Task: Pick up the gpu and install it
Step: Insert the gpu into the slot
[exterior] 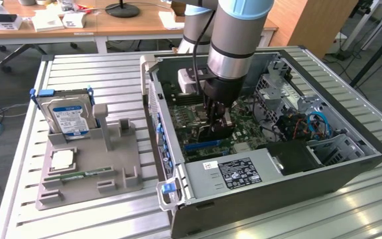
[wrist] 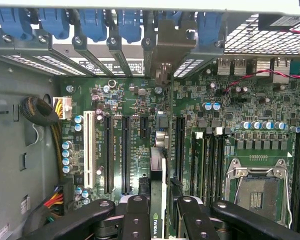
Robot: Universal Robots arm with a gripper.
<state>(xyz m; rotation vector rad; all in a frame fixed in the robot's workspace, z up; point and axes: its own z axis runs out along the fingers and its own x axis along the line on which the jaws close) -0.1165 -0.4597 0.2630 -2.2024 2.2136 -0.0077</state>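
Observation:
My gripper [exterior: 216,117] reaches down into the open computer case [exterior: 177,209], over the green motherboard [exterior: 247,134]. It is shut on the gpu [exterior: 212,133], a dark flat card held on edge. In the wrist view the gpu [wrist: 158,165] runs edge-on between the black fingers [wrist: 137,212], with a green logo near my gripper [wrist: 160,205]. Its silvery end bracket [wrist: 167,45] stands at the case's rear slot openings. The card hangs above the motherboard, between two long black expansion slots [wrist: 126,150]. I cannot tell whether its lower edge touches the board.
A grey holder [exterior: 91,181] beside the case carries a blue-labelled hard drive [exterior: 70,117], a square chip [exterior: 61,158] and a green memory stick [exterior: 78,175]. Inside the case are a power supply [exterior: 234,172], blue cables [exterior: 317,124], an empty processor socket [wrist: 257,192] and blue slot clips [wrist: 92,22].

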